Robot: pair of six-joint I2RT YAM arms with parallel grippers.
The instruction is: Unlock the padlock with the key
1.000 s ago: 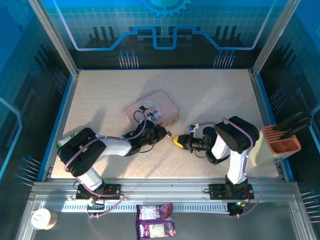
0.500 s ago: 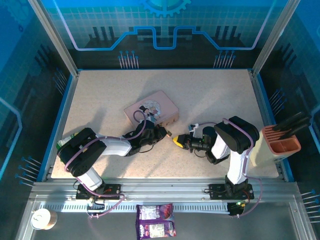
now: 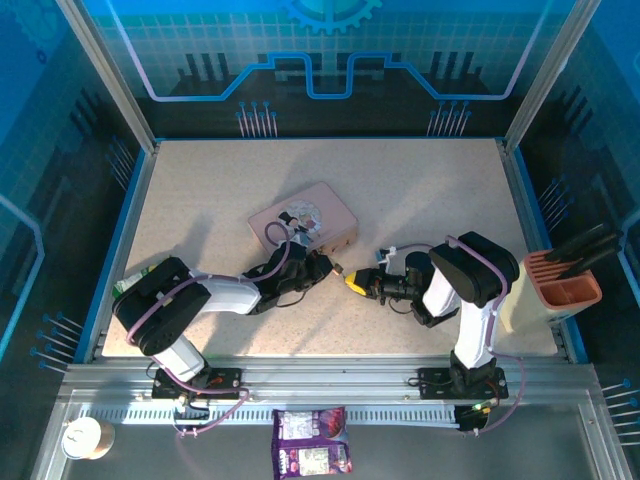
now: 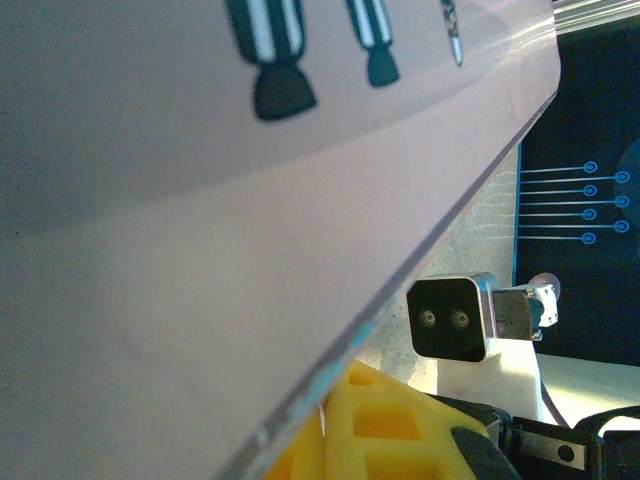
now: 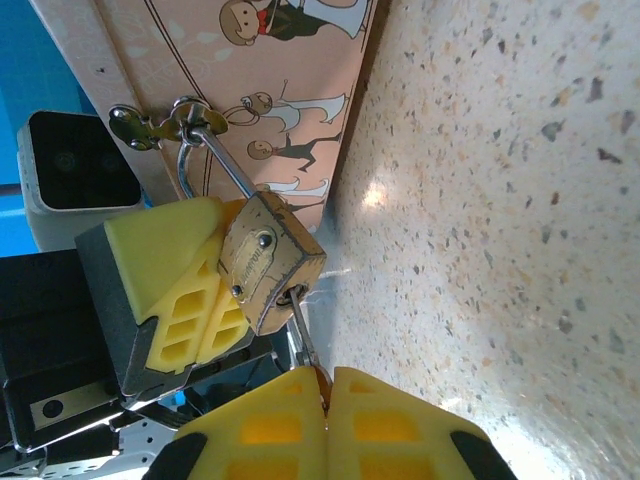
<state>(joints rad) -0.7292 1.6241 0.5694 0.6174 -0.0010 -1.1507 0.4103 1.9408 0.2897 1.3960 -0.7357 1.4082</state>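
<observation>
The small brass padlock (image 5: 268, 262) hangs by its silver shackle (image 5: 205, 145) from the hasp of the pink tin (image 5: 300, 90). The left gripper's yellow fingers (image 5: 185, 290) press against the padlock's body from the left; both fingers show, shut together beside it. The thin dark key (image 5: 300, 325) sits with its blade in the keyhole at the padlock's lower end. My right gripper (image 5: 328, 385) is shut on the key's head. From above, the left gripper (image 3: 322, 268) and right gripper (image 3: 352, 281) meet tip to tip at the padlock (image 3: 338, 268), just in front of the tin (image 3: 303, 217).
The tin's pink wall (image 4: 200, 250) lies very close to the left wrist camera, with the left gripper (image 4: 322, 425) under it. A knife block (image 3: 560, 285) stands at the table's right edge. Open tabletop (image 3: 430, 190) lies behind and to the right.
The left arm has stayed in place. Both grippers stay shut, with the key still in the keyhole.
</observation>
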